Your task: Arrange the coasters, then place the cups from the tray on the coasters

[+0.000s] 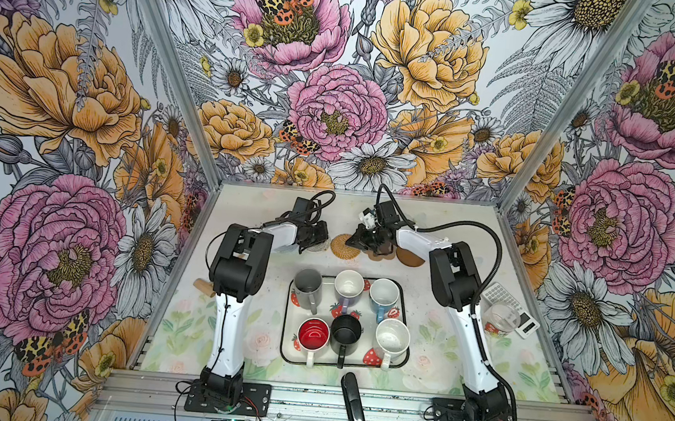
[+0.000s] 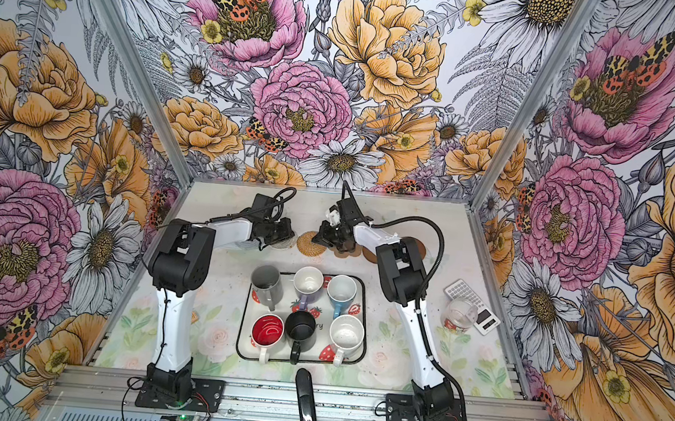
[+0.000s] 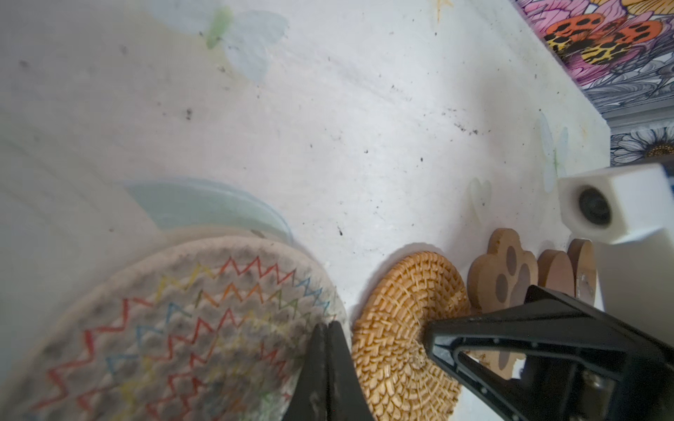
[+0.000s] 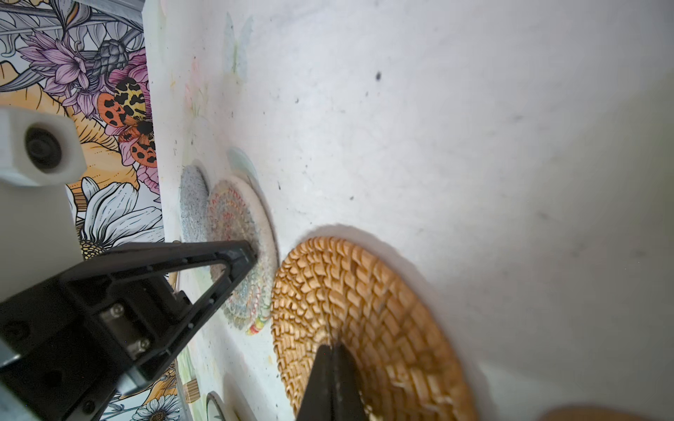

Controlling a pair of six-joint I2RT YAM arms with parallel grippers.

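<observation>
**Coaster layout in progress, no cup moved yet**

Step in hand: arranging the coasters. Both arms reach to the far middle of the table, where the coasters sit in a tight left-to-right row.

Left gripper: jaws pressed together, nothing between them. The tips are on the right-hand rim of a cream woven coaster with coloured zigzag stitching. A pale teal shape in the table's print lies partly under it. In the right wrist view it also overlaps a grey-blue crocheted coaster on its left.

Right gripper: also clamped shut and empty, with the tips down on the rattan coaster. This looks like a press-and-slide contact, not a grasp.

Right of the rattan sits the paw coaster, then two brown discs. They are bunched, touching or overlapping; can't tell which. The right gripper hides most of the paw in both top views.

Cups: all six are upright on the tray, near middle, well apart from the coasters.

Next move, my read:
- Spread the row so that each coaster lies alone, with room for a mug and its handle.
- The left pile needs unstacking. Drag the top coaster off under steady downward pressure, or the tips will skid on the weave.
- The two grippers are close together, so slide them outward in opposite directions to avoid a clash.
</observation>
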